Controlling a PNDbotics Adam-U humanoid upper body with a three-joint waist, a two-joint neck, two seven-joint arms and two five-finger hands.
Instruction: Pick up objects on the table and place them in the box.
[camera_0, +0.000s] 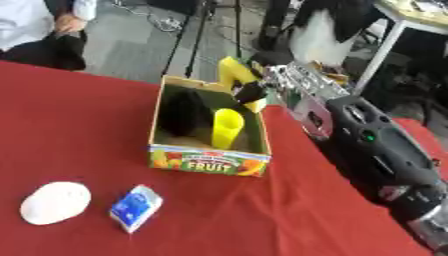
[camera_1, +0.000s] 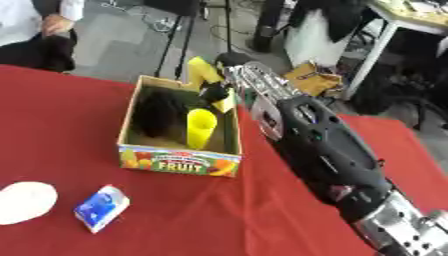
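Note:
A cardboard box (camera_0: 208, 164) with a fruit print on its front wall stands on the red table. Inside it are a yellow cup (camera_0: 227, 128), upright, and a black object (camera_0: 183, 112) to its left. My right arm comes in from the right. Its hand (camera_0: 250, 91) is over the box's far right corner, fingers curled round a yellow curved object (camera_0: 232, 70) that sticks up above the rim. Near the front left of the table lie a white round object (camera_0: 55, 202) and a blue and white packet (camera_0: 136, 207). The left hand shows in neither view.
My black right forearm (camera_1: 328, 145) lies along the table's right side, next to the box. Beyond the far edge are tripod legs (camera_0: 188, 45), a white table leg (camera_0: 382, 50) and a seated person at the upper left.

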